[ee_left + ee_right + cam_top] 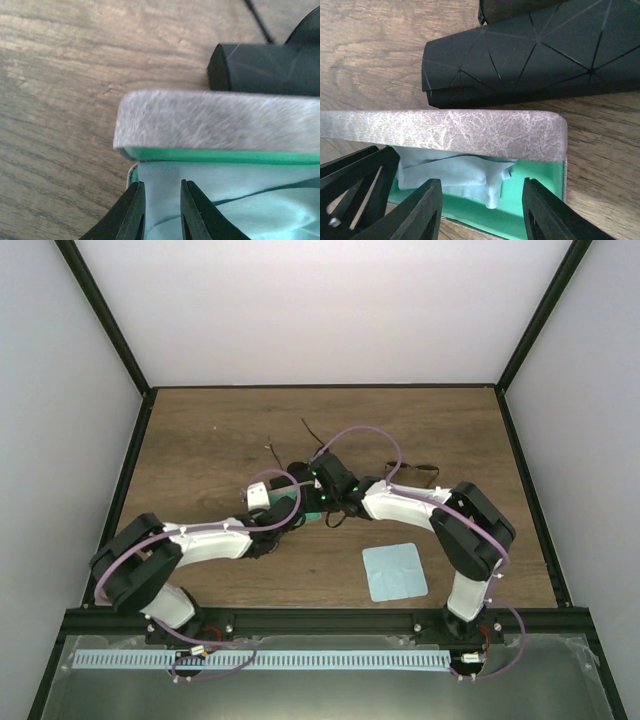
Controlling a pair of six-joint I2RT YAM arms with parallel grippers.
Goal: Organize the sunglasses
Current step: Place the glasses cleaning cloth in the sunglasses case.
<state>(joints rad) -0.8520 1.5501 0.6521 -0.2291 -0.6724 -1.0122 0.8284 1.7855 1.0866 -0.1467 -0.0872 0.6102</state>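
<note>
two arms (205, 540) with white links and black joints, looped lilac cables (352, 430), green wrist lights (316, 478) and black latticed fingers (417, 212).

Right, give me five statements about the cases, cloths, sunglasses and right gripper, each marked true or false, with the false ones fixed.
1. A light blue cloth lies inside the green-lined grey case. True.
2. The right gripper is shut. False: its jaws stand wide apart over the case's near edge.
3. A second light blue cloth lies flat on the table. True.
4. The patterned black case sits inside the grey case. False: it lies on the table beside it.
5. Both pairs are already in the grey case. False: only the cloth shows there, and one pair of sunglasses lies on the table by the right arm.
</note>
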